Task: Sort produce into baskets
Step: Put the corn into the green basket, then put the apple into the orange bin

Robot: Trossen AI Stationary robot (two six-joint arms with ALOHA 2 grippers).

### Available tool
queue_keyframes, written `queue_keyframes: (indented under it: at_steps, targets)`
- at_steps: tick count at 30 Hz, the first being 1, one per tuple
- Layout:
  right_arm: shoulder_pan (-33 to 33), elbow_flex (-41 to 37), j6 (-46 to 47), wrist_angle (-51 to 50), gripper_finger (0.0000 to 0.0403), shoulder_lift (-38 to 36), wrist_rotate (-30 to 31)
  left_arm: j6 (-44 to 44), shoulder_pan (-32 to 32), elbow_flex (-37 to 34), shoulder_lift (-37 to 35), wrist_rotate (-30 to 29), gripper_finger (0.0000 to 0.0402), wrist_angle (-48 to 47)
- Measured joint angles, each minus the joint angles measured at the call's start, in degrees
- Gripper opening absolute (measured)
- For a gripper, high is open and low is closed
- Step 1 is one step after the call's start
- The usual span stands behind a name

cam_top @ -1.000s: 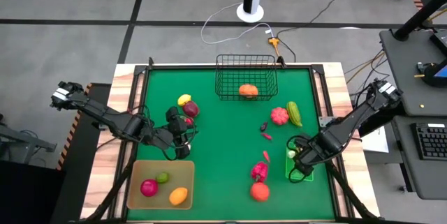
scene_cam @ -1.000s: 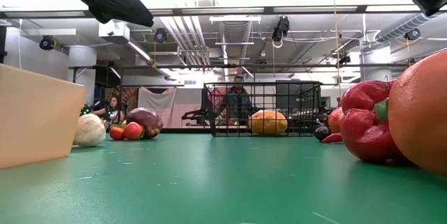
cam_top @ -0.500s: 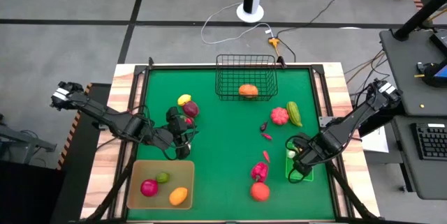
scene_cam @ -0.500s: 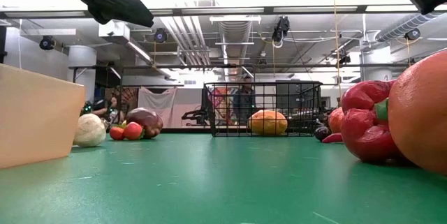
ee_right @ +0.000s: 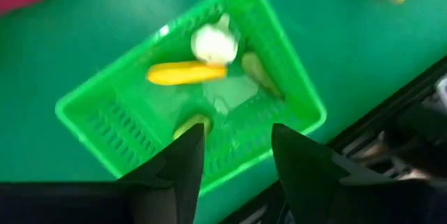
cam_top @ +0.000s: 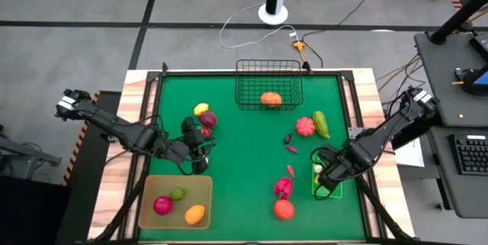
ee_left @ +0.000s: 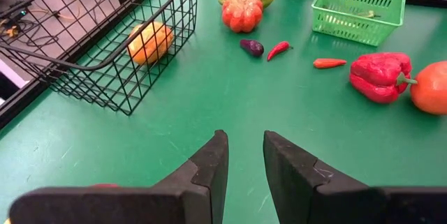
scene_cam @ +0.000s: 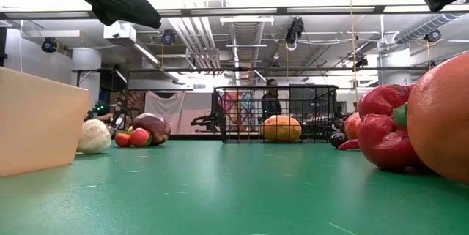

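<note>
We count pieces in the green bin (ee_right: 279, 91) already; the right gripper (ee_right: 234, 158) hangs above it, parted, empty; much produce unsorted

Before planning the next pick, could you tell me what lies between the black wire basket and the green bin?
In the high view, between the wire basket and the green bin lie a pink-orange pumpkin and a green vegetable.

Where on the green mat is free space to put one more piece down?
Free: the middle, between the wire basket, tan tray and red pepper. Crowded: by the green bin and around the left tool.
</note>
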Motion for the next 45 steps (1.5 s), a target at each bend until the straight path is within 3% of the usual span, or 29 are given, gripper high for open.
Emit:
queue_keyframes:
  at_steps: [11,18,23,33,40,45]
  targets:
    - [-0.2,0.0,-4.8,3.0,0.0187,0.0,22.3,-3.1,0.0,0.0,0.0,0.0,0.0077,5.4]
    - [-1.9,0.0,-12.7,10.2,0.0187,0.0,37.3,-8.9,0.4,0.0,0.0,-2.9,0.0106,6.7]
    - [-4.5,0.0,-20.9,16.2,0.0188,0.0,39.4,-16.2,1.9,0.0,0.0,-6.0,0.015,6.7]
    - [-7.1,0.0,-30.0,19.5,0.0188,0.0,39.5,-26.0,3.5,0.0,2.5,-10.5,0.0284,6.7]
    - [-7.1,0.0,-31.8,19.5,0.0188,0.0,39.4,-29.0,4.3,0.7,7.0,-6.7,0.0332,7.5]
    - [-7.1,0.0,-32.3,19.5,0.0188,0.0,39.4,-38.4,9.0,7.2,8.2,0.4,0.033,-9.8]
